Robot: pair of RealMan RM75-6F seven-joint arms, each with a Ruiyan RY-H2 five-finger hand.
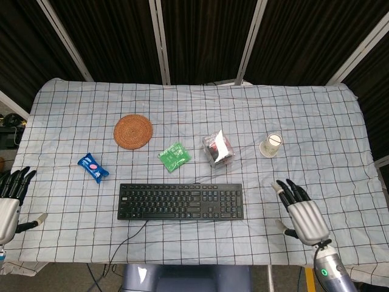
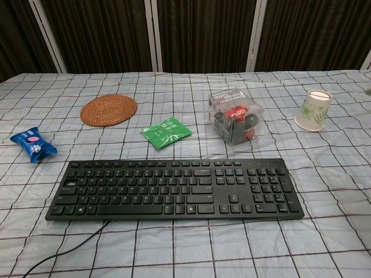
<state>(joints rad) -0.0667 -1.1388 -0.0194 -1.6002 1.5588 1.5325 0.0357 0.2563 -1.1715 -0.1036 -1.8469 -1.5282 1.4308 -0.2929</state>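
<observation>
One black keyboard (image 1: 180,201) lies flat on a checked tablecloth (image 1: 322,128), near the front edge of the table. Its long axis runs left to right, parallel to that edge. The number pad sits at the right end, and the key rows face the robot. A thin black cable (image 1: 130,233) leaves the front left of the keyboard and trails off the table edge.

The right hand (image 1: 302,212) hovers over the cloth to the right of the keyboard, well apart from it. Its fingers are spread and point away from the robot, and it holds nothing. The left hand (image 1: 9,204) sits far to the left of the keyboard, at the table's left edge. Its fingers are straight, slightly apart, pointing away, and it is also empty. Neither hand shows in the chest view.

Five other things lie behind the keyboard, one of each. A round woven coaster (image 1: 133,131) is behind its left end. A blue snack packet (image 1: 93,167) lies further left of the keyboard. A green sachet (image 1: 174,156) lies just behind the keyboard's middle. A clear plastic box (image 1: 218,149) with red and black contents stands behind its right end. A paper cup (image 1: 270,145) with a leaf pattern stands upside down, further right than the box.
</observation>
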